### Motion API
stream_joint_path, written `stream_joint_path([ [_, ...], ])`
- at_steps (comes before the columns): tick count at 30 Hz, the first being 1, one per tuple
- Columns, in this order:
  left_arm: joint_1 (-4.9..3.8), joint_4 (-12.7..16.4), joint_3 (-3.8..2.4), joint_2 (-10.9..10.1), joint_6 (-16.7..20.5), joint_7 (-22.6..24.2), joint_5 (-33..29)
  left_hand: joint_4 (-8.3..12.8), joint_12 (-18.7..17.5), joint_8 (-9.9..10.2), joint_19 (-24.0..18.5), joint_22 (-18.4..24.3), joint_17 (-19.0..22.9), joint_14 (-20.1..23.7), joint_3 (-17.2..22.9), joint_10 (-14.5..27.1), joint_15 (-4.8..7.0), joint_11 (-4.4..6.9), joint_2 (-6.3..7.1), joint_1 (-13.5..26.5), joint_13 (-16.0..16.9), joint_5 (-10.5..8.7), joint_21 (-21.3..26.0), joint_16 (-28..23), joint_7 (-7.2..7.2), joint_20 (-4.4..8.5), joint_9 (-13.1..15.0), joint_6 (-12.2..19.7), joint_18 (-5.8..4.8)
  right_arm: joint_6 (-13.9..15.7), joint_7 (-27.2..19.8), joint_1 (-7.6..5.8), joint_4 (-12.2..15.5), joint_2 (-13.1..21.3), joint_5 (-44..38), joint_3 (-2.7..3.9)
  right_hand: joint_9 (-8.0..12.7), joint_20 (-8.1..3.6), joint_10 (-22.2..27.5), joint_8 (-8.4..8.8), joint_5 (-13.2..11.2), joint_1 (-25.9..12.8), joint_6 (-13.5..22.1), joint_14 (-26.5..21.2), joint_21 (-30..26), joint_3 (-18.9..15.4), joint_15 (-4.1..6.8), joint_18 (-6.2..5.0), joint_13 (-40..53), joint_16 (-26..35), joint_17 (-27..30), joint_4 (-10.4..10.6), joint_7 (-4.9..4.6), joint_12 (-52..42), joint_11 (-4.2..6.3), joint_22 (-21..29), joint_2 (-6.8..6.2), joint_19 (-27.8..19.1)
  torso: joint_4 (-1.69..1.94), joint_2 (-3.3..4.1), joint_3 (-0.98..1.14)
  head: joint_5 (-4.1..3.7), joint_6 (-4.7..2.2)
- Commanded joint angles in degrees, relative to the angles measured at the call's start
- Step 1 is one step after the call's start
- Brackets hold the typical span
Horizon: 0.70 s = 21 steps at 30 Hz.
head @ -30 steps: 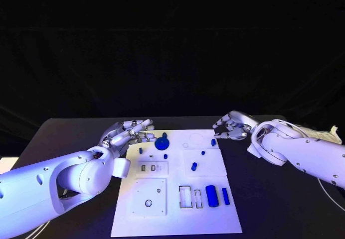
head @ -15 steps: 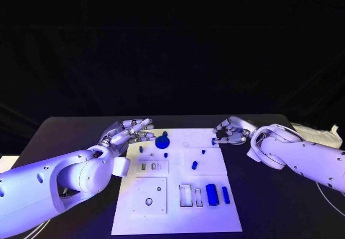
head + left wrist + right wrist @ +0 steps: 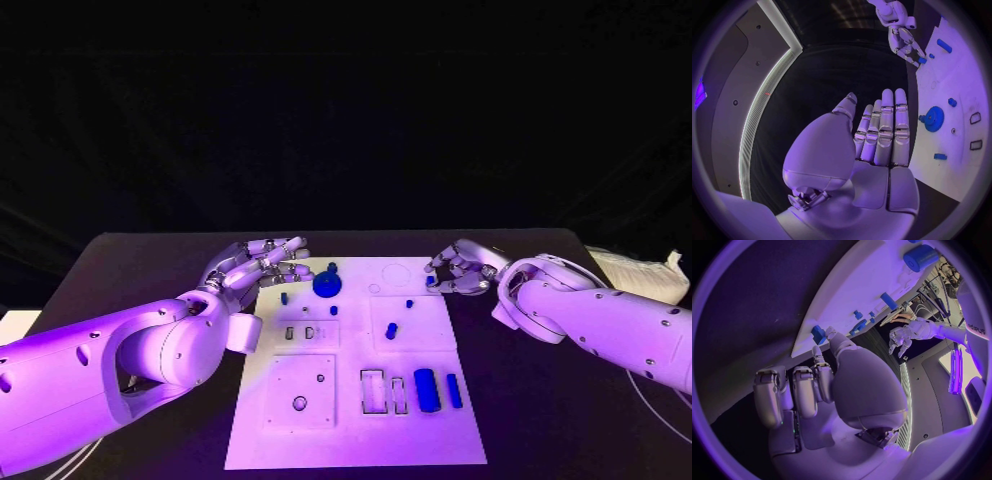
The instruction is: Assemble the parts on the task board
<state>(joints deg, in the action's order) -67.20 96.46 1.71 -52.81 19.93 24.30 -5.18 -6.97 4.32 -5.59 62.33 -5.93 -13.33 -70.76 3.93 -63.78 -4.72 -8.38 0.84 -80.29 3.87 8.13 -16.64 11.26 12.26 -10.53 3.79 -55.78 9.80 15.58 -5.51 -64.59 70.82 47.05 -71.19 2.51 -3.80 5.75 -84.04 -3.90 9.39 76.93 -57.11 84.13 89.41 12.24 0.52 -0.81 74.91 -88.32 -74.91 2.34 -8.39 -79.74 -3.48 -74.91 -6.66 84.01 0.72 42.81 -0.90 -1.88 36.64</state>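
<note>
- The task board [image 3: 353, 420] lay flat in the middle of the black counter [image 3: 130, 270], with the small blue parts scattered over it: a gear-shaped piece [image 3: 327, 285] near the far edge, a short peg [image 3: 389, 331] near the middle, and a thick cylinder [image 3: 427, 390] beside a slim bar [image 3: 453, 391] towards the near right
- The right hand [image 3: 462, 270] sat at the board's far right edge, its fingers [image 3: 441, 262] curled in around a small blue part [image 3: 430, 281]; the right wrist view showed a fingertip touching that piece, but whether it was truly pinched or only touched I could not tell
- The left hand [image 3: 260, 265] hovered at the board's far left corner, just beside the gear-shaped piece, fingers straight and held side by side, holding nothing (the left wrist view showed the palm bare)
- Judging by look, the parts were light, rigid plastic with smooth sides, so likely slippery and prone to skidding or tipping under a sideways push
- The small peg would best be taken across its short sides between thumb and a fingertip, low enough that it could not pivot, then carried upright
- The board itself looked light enough to shift if pressed off-centre
</note>
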Motion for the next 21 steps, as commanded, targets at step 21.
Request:
stream_joint_path([
  [21,0.03,-0.05,-0.03,0.14,-1.26,0.20,-0.06,0.62,-0.28,0.39,0.08,0.10,-0.16,0.25,0.09,0.23,-0.09,-0.17,-0.08,-0.52,-0.02,-0.33,0.39,-0.49,0.01,-0.28,0.00,0.38,0.65,-1.49,0.12,0.61,-1.92,-1.31,-1.89,0.02,-0.34,-0.76,-2.56,-0.98,-2.90,1.31,-3.90,5.23,0.17,1.93,0.87,0.56,9.72,-0.35,-11.99,-1.89,0.88,-0.64,0.96,-14.08,2.96,5.34,-0.09,-0.03,0.00,0.19,0.51],
])
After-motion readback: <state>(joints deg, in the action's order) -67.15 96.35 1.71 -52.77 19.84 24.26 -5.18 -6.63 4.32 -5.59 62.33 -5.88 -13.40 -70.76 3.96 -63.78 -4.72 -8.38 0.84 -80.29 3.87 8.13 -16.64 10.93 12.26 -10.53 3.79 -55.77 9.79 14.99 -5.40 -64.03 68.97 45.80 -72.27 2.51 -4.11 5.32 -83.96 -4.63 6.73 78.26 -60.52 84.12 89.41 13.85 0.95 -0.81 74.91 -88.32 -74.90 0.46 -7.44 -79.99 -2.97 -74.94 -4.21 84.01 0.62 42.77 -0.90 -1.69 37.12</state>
